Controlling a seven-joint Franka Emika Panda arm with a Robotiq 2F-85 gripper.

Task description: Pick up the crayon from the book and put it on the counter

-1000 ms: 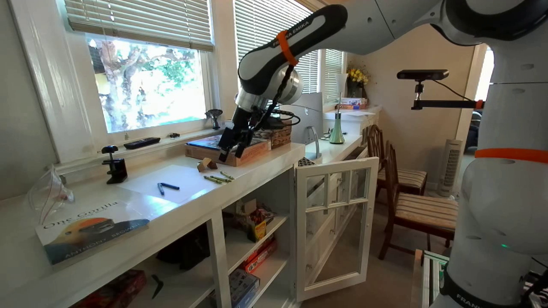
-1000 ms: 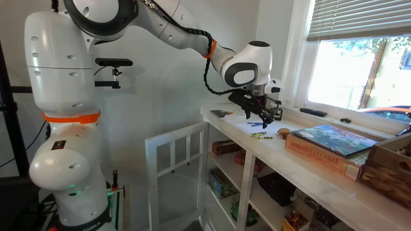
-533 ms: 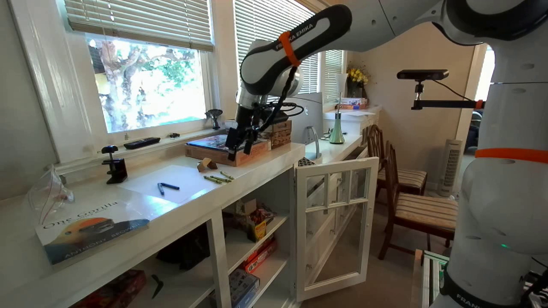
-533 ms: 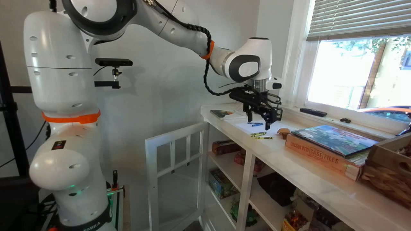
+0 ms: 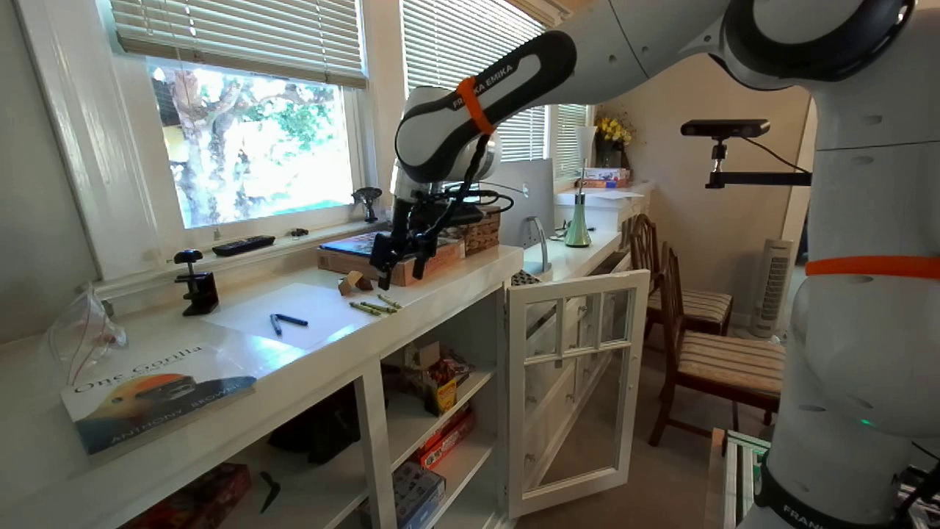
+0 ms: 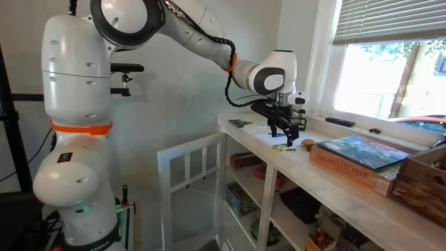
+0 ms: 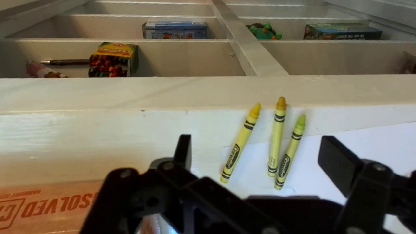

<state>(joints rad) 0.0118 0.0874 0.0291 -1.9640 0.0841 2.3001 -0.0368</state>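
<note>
Yellowish crayons [image 7: 277,138]: long axes across counter [image 7: 81,139], tips toward shelves [image 7: 188,55].

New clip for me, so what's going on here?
A robot arm is working over a pale counter. Its tool hangs open above three crayons, two yellow-tipped and one green-tipped, lying across the edge of a sheet of white paper. Nothing is held. It may be about to go for one of the three, though which one can't be told. Two blue crayons lie elsewhere on the paper.
</note>
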